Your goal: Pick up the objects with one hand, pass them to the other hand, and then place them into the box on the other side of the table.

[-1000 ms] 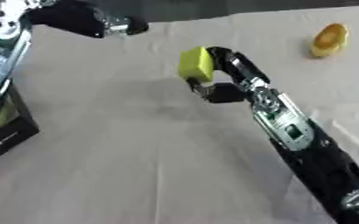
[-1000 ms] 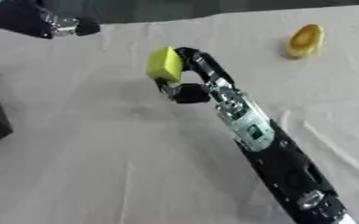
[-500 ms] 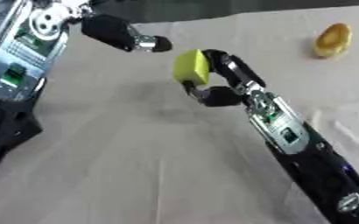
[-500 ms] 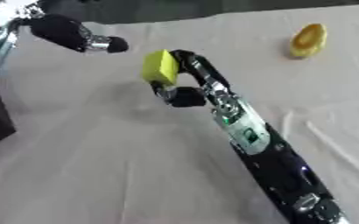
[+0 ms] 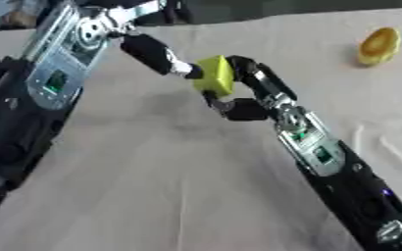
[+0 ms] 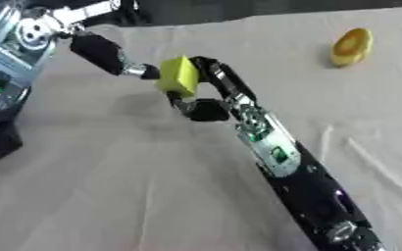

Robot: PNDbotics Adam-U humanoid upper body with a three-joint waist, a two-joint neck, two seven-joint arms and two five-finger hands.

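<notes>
The right arm comes in from the near right corner and stretches diagonally up to the middle of the scene, above the cloth-covered counter [image 5: 153, 196]. Its right robot hand [image 5: 243, 95] is clamped on the small yellow-green block [image 5: 214, 75]: the fingers curl over the right side of the block and the thumb closes from below, so the block is held in the air over the centre of the counter, a little to the far side. The left arm enters from the near left and bends down towards the middle. The left robot hand [image 6: 110, 55] reaches with a finger whose dark tip touches, or nearly touches, the left face of the block; whether its other fingers are open or curled I cannot tell. Compared with one second ago, the left robot hand has travelled from the far left corner to the block, while the right robot hand keeps the block at almost the same place. A yellow-orange rounded object [image 5: 379, 45] lies on the counter at the far right, well apart from both hands.
</notes>
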